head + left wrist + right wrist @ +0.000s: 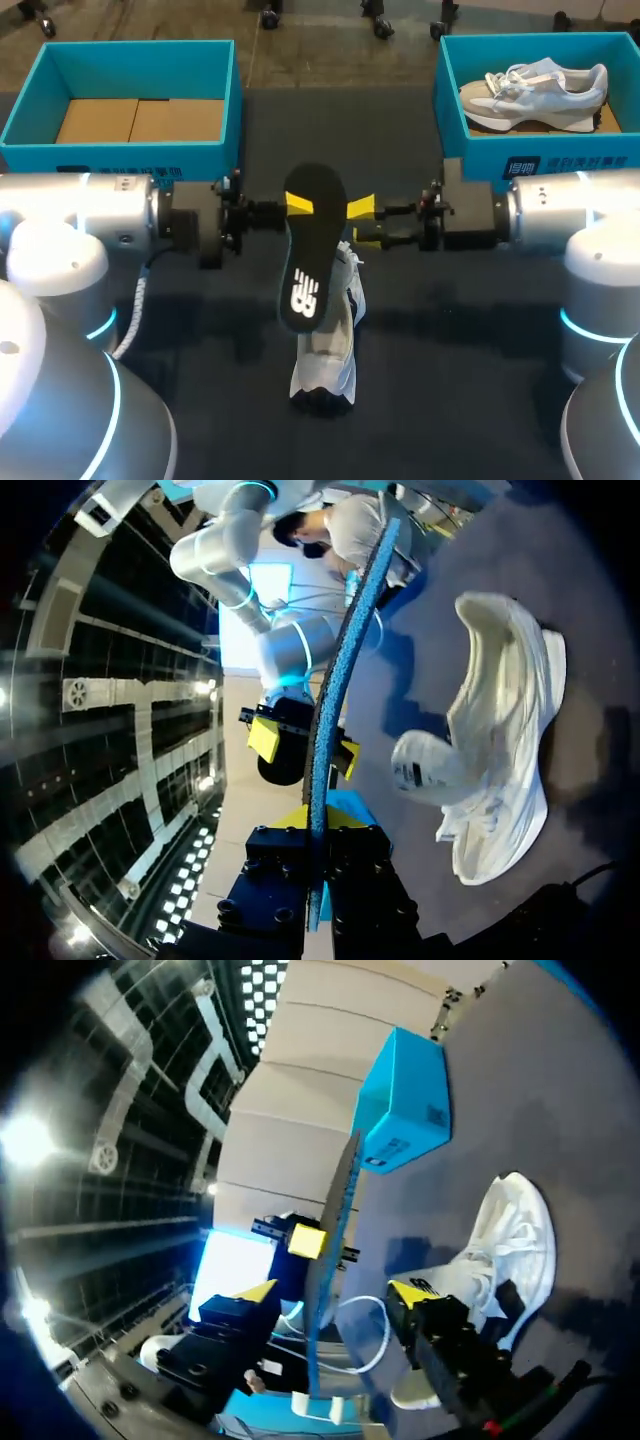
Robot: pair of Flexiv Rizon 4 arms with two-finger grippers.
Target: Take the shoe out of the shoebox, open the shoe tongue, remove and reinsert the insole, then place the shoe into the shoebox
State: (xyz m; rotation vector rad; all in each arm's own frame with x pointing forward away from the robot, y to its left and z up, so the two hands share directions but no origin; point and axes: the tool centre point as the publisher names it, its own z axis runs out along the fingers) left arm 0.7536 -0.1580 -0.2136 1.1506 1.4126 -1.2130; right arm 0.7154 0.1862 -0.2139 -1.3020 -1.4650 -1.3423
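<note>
A black insole [309,250] stands on edge above the table's middle, its toe end up, with my left gripper [300,205] shut on it near the toe. In the left wrist view the insole's blue edge [340,680] runs out from between that gripper's fingers [322,818]. My right gripper [362,225] is just right of the insole and open; its yellow tips [330,1290] stand wide apart on either side of the insole [330,1250]. The white shoe [325,350] lies on the dark table below, tongue pulled open, also seen as the shoe [500,750] and the shoe [500,1260].
An empty teal shoebox [130,60] sits at the back left, the same box [405,1110] ahead in the right wrist view. A second teal shoebox [530,155] at the back right holds another white shoe [535,90]. A white cable [135,305] hangs by my left arm.
</note>
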